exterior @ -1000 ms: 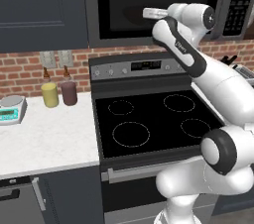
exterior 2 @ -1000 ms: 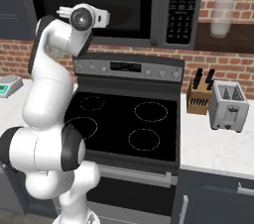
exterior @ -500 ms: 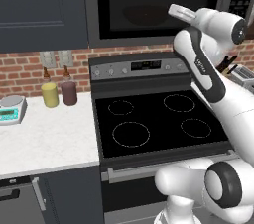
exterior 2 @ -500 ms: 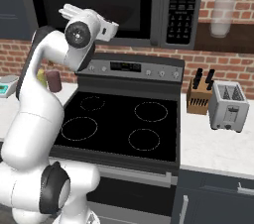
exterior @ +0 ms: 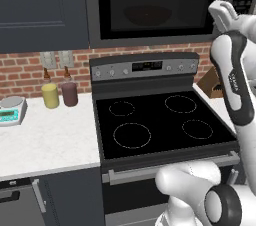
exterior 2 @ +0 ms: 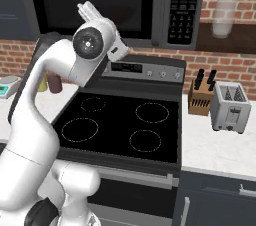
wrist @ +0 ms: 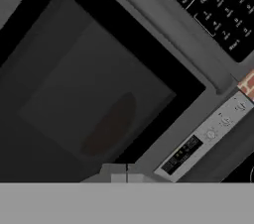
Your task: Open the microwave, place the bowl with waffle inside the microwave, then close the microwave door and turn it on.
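Sitting inside the microwave (exterior: 160, 5), behind its shut door (wrist: 94, 89), the bowl (exterior: 148, 16) is done; jaws closed, empty, left of the keypad (exterior 2: 183, 5), risking a wrong key.

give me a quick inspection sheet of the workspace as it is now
surface: black stovetop with bare burners; white counter on both sides
job's things: microwave door closed; bowl dimly seen behind the glass; waffle cannot be made out; keypad untouched
clutter: two bottles and a scale on the left counter; knife block and toaster on the right
grippers: gripper shut, holding nothing, raised in front of the door near its lower edge
cables: nothing seen
surroundings: brick backsplash, dark cabinets
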